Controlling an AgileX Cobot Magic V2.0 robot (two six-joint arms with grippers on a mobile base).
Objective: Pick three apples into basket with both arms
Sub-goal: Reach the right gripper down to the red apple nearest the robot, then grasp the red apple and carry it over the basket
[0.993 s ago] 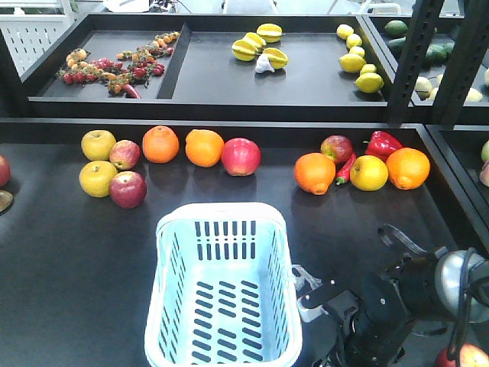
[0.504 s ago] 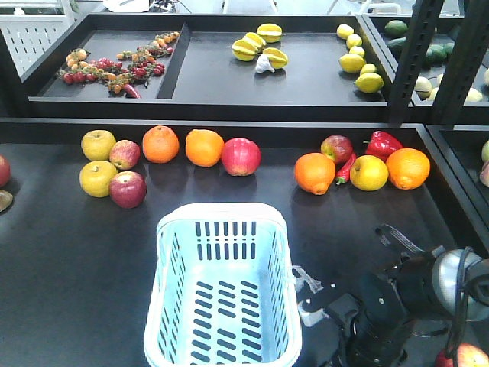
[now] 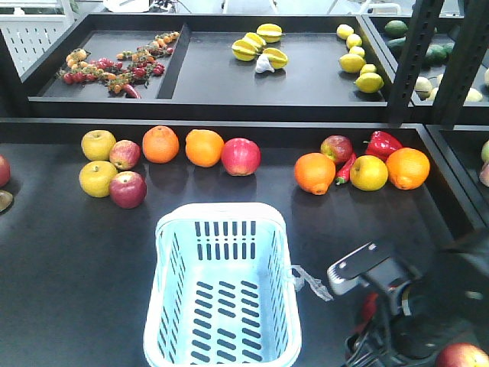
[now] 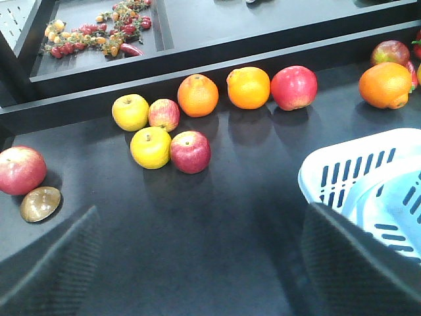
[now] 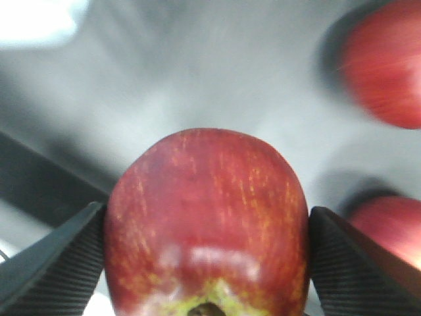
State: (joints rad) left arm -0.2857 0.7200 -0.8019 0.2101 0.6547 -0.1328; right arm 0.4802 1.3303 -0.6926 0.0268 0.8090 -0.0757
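Now my right gripper (image 5: 207,224) is clamped on a dark red apple (image 5: 207,191). In the front view the basket (image 3: 221,208) lies near, at its 9 o'clock. My left gripper (image 4: 200,263) has its jaws apart and holds nothing.

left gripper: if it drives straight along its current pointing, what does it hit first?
Likely the dark red apple, touching the yellow apple, roughly centred ahead of the open left gripper. It tilts downward, so the bare table could come first; depth unclear.
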